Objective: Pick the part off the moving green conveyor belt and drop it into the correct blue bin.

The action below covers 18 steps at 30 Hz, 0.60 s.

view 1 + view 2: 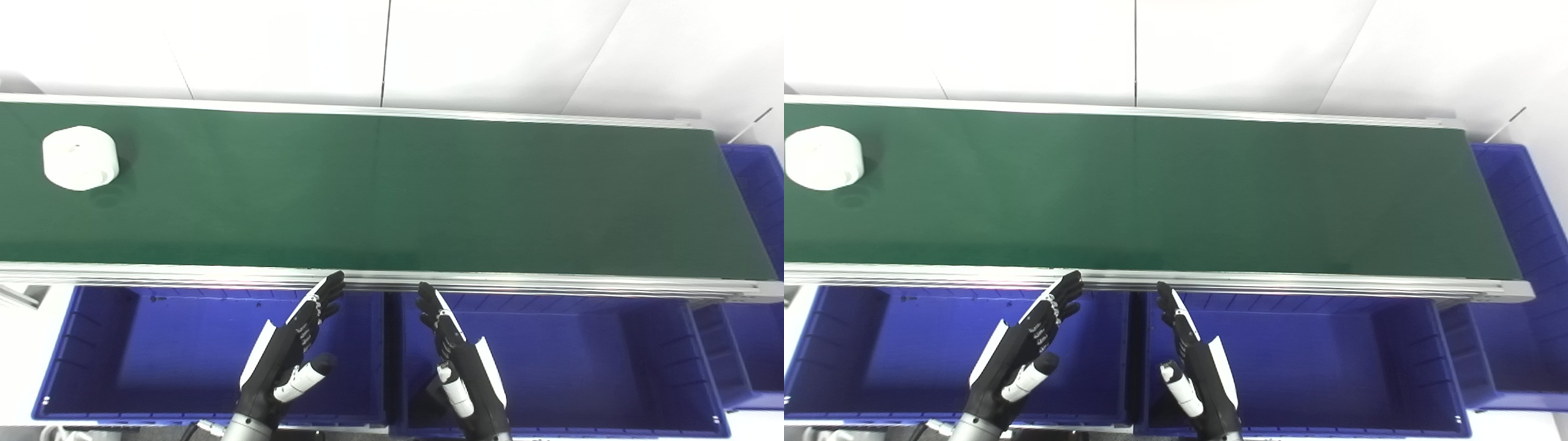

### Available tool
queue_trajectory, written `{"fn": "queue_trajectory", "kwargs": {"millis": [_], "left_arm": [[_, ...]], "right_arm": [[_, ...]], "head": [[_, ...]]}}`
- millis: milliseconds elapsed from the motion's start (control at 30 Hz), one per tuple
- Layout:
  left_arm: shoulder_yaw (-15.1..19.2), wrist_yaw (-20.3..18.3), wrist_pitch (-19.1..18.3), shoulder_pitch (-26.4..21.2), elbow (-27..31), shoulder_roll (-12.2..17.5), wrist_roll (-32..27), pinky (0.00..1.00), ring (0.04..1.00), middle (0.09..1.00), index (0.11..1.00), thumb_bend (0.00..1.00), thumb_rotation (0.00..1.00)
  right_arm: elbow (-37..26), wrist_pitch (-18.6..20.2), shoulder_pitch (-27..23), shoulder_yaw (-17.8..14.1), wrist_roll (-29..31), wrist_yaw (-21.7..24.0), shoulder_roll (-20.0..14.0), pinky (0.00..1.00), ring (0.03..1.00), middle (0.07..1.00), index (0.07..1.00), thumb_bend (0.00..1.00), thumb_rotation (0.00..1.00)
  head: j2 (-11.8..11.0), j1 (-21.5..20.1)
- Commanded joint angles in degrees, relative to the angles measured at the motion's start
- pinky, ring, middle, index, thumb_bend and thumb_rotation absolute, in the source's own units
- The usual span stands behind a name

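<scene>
A white round part (80, 157) lies on the green conveyor belt (392, 190) at its far left. It also shows in the right eye view (823, 157). My left hand (291, 352) is open and empty, held over the left blue bin (86, 349) just below the belt's near rail. My right hand (456, 361) is open and empty over the right blue bin (582, 361). Both hands are far to the right of the part, palms facing each other.
A third blue bin (756, 184) stands at the belt's right end. A metal rail (551, 283) runs along the belt's near edge above the bins. A white wall lies behind the belt.
</scene>
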State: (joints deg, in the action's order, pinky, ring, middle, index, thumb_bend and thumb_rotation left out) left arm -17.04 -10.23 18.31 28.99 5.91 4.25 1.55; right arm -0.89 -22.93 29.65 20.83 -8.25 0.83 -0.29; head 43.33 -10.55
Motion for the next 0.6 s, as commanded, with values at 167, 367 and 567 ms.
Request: {"fn": "queue_trajectory", "kwargs": {"millis": [167, 367, 567], "left_arm": [[-0.1, -0.1, 2.2, 0.2, 1.1, -0.2, -0.7, 0.92, 0.948, 0.933, 0.916, 0.82, 0.78], [-0.1, 0.0, 2.4, 0.3, 1.1, -0.2, -0.4, 0.92, 0.950, 0.936, 0.919, 0.82, 0.79], [-0.1, 0.1, 2.4, 0.3, 1.0, -0.3, -0.3, 0.91, 0.946, 0.936, 0.918, 0.83, 0.79]], "right_arm": [[-1.4, -2.3, 0.3, 0.3, -0.1, 0.5, 0.4, 0.96, 0.961, 0.971, 0.964, 0.84, 0.99], [-1.2, -2.4, 0.3, 0.4, 0.1, 0.6, 0.3, 0.96, 0.963, 0.973, 0.966, 0.83, 0.99], [-1.1, -2.5, 0.2, 0.3, 0.3, 0.6, 0.3, 0.96, 0.964, 0.973, 0.963, 0.84, 0.98]], "head": [[0.0, 0.1], [-0.1, 0.1], [-0.2, 0.2]]}}
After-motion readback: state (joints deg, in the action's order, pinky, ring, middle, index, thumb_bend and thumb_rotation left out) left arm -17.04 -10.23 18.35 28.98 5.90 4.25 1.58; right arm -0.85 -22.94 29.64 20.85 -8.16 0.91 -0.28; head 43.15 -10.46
